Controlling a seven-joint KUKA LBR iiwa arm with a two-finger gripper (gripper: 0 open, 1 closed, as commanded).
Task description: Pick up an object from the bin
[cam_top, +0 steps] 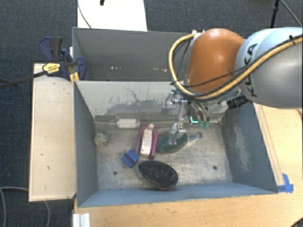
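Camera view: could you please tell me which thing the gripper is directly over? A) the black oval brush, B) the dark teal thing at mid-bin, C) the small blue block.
B: the gripper is right above the dark teal thing, just right of the pink box.

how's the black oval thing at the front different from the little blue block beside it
The black oval thing is dark, rounded and clearly larger; the blue block is bright blue, angular and small. The black oval thing lies nearer the front wall, the blue block up to its left in the view. Both rest side by side on the bin floor.
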